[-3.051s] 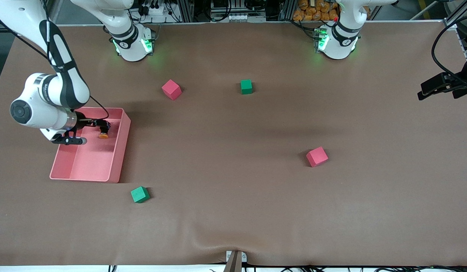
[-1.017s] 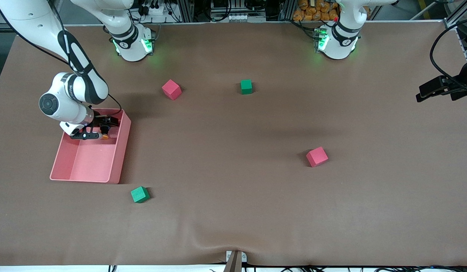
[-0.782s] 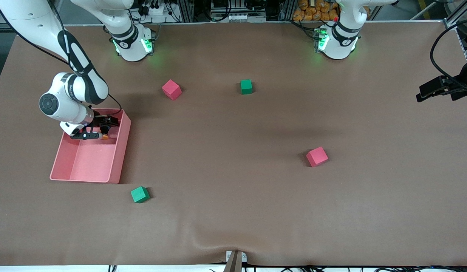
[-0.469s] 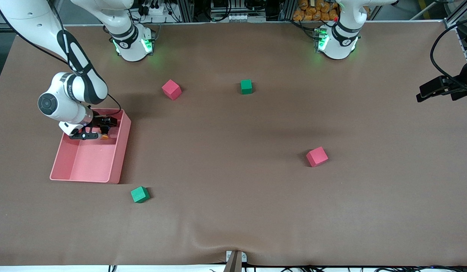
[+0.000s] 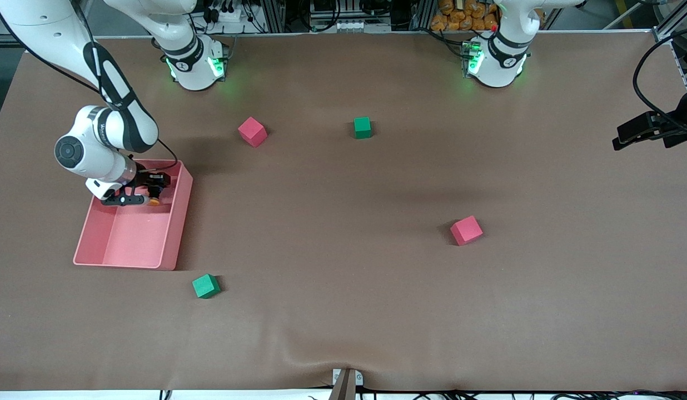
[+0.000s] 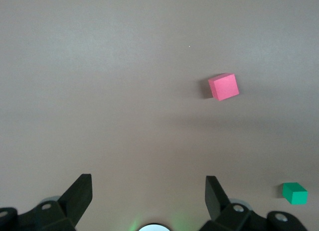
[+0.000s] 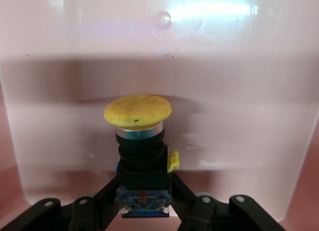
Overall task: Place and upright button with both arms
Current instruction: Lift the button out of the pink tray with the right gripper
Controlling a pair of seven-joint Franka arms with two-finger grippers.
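The right gripper pinches the button by its black body inside the pink tray, at the tray's end farther from the front camera, at the right arm's end of the table. The right wrist view alone shows the grip up close: both fingers pressed against the blocky base of the button, whose rounded cap looks yellow-orange above a silver ring, with the tray floor past it. From the front the button is only an orange speck under the wrist. The left gripper waits, spread wide, high over the left arm's end of the table; its wrist view looks down on a pink cube and a green cube.
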